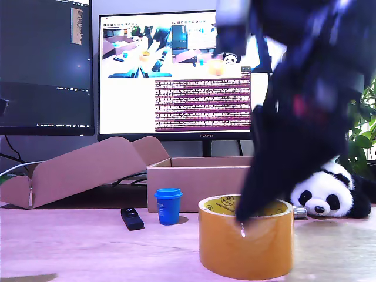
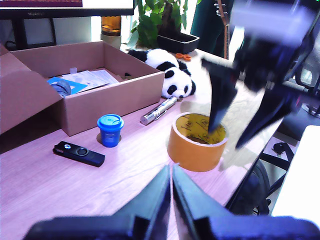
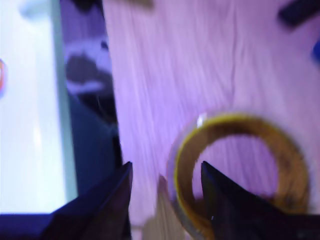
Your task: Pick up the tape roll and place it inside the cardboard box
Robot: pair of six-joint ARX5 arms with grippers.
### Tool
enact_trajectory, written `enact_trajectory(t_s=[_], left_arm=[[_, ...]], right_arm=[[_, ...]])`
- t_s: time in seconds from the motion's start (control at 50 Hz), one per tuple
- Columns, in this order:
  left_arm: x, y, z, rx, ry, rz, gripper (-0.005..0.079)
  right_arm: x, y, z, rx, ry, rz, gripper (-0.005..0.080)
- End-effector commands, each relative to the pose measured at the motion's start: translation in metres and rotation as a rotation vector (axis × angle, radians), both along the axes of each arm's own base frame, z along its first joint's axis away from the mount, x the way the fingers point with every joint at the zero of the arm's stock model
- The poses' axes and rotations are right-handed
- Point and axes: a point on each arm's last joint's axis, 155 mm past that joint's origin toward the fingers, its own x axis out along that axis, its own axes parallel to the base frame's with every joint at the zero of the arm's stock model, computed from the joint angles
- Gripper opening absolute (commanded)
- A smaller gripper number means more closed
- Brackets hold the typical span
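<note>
Orange tape roll (image 1: pixel 245 238) (one) straddled by my second hand (image 3: pixel 165 200), spread; first hand (image 2: pixel 171 187) together.

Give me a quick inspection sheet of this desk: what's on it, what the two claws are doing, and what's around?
Surface: pale wood-grain table.
Job's things: tape roll standing on the table, not yet lifted; cardboard box open, papers inside.
Clutter: blue cup, black remote-like device, silver pen-like cylinder, toy panda.
Grippers: my second gripper open, straddling the roll's wall, one finger inside the core, one outside; my first gripper shut, empty, away from the roll.
Cables: a white cable behind the cardboard box's open lid.
Surroundings: two monitors, potted plant.
</note>
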Motion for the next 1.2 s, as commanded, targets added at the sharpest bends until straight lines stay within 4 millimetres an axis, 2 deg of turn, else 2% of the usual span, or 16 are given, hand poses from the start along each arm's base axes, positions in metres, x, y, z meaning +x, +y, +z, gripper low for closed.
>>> enact_trajectory(t_s=[0.0,0.22,0.34,0.48,0.6,0.76,0.96,1.04,1.18], left_arm=[[0.001,-0.001,-0.008,0.007,0.0,-0.001,-0.0021],[0.001,-0.001,-0.007,0.007,-0.001,-0.001,-0.0021],[0.001,-0.001,-0.007,0.007,0.0,-0.001,-0.0021],[0.001,-0.001,-0.007,0.007,0.0,-0.001,-0.0021],[0.001,0.0,-0.008,0.007,0.001,-0.001,-0.0021],[0.002,0.0,-0.008,0.009,0.0,0.006,-0.0021],[0.006,0.002,-0.006,0.008,-0.013,0.027,-0.0021],[0.009,0.004,-0.002,0.013,-0.041,0.043,-0.0021],[0.016,0.007,0.009,-0.003,-0.09,0.078,-0.0021]], right_arm=[[-0.002,-0.002,-0.009,-0.029,0.0,0.013,0.0385],[0.001,-0.008,-0.026,-0.087,-0.002,0.039,0.0361],[0.0,-0.007,-0.028,-0.089,0.0,0.04,0.025],[0.002,-0.004,-0.024,-0.082,-0.002,0.038,-0.0021],[0.006,0.002,-0.014,-0.072,-0.008,0.035,-0.001],[0.012,0.011,0.01,-0.065,-0.004,0.022,-0.001],[0.021,0.02,0.051,-0.062,-0.008,0.023,-0.001],[0.033,0.029,0.069,-0.027,-0.057,0.018,-0.001],[0.073,0.039,0.096,0.009,-0.225,-0.042,-0.001]])
